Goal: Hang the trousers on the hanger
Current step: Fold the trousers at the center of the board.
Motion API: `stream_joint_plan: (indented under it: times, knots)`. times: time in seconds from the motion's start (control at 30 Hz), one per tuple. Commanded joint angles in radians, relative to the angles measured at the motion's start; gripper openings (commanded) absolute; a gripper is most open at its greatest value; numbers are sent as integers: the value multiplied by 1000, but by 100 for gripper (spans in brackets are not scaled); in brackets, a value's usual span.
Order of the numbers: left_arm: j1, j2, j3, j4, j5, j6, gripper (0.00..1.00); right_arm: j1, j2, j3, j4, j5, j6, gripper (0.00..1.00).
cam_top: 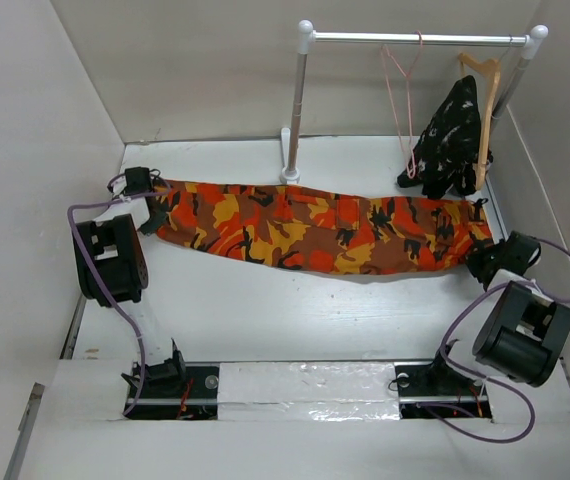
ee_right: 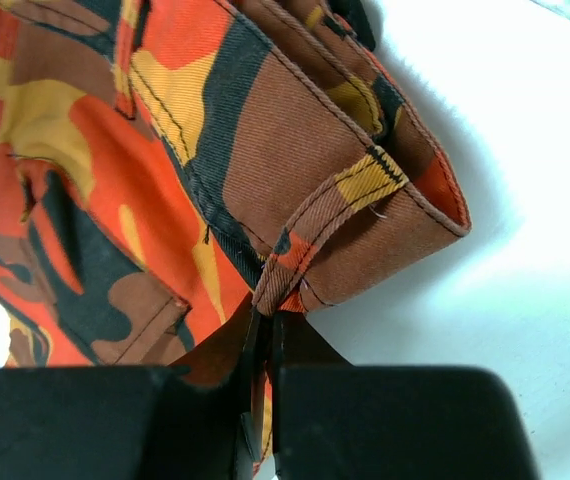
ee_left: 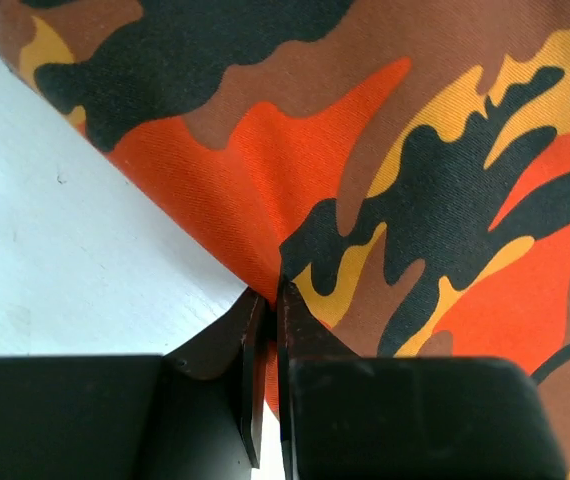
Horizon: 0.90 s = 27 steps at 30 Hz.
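Trousers lie stretched flat across the middle of the bench, running from about 9 o'clock to 3 o'clock in the overhead view. The left fingers are pinched tight at the 9 o'clock end, with the cloth edge nipped between them. The right fingers are closed the same way on the waistband at the 3 o'clock end, just below a belt loop. The hanger, a thin pink wire one, hangs from the rail at about 1 o'clock, beyond the trousers and not touching them. A wooden hanger carrying a black-and-white garment hangs just to its right.

The cloth looks like a sturdy twill: soft and limp, light for its size, and not slippery. It will probably sag in the middle once both ends are lifted. The stitched waistband is thick and should hold well in a pinch. The thinner edge at the far end is likelier to slide out if it is pulled hard. Holding both ends suits draping the middle over the hanger's bar. The wire hanger is light and free to swing on the rail, so it may shift as the cloth meets it.
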<state>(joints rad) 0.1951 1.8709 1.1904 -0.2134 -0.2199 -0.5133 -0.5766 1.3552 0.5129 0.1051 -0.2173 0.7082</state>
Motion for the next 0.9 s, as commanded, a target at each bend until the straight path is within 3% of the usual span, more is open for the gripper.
stream_joint_plan:
  times: [0.0,0.23,0.47,0.5,0.53,0.6,0.63,0.67,0.73,0.87]
  knots:
    - [-6,-15,29,-44,-51,21,0,-14,-88,-8,44,5,0,0]
    - [-6,-200,-101,-102,-263,50,0,-101,-400,-134,-60,-2,-33,0]
    - [23,-456,-277,-135,-296,64,0,-222,-761,-119,-335,-31,-171,1]
    - [23,-490,-282,-153,-299,55,0,-223,-790,-114,-352,-30,-177,7]
    - [23,-499,-284,-173,-337,36,9,-223,-809,-113,-363,-28,-182,32]
    - [-6,-533,-270,-195,-367,10,28,-223,-808,-113,-367,-18,-182,60]
    - [-25,-552,-265,-190,-374,15,43,-223,-789,-113,-367,-11,-185,78]
    - [-58,-593,-262,-178,-352,12,49,-232,-742,-117,-348,-11,-188,89]
    - [-91,-634,-252,-156,-307,15,54,-232,-690,-126,-337,-13,-188,91]
    - [-218,-697,-190,-126,-223,12,53,-273,-591,-181,-266,-63,-173,93]
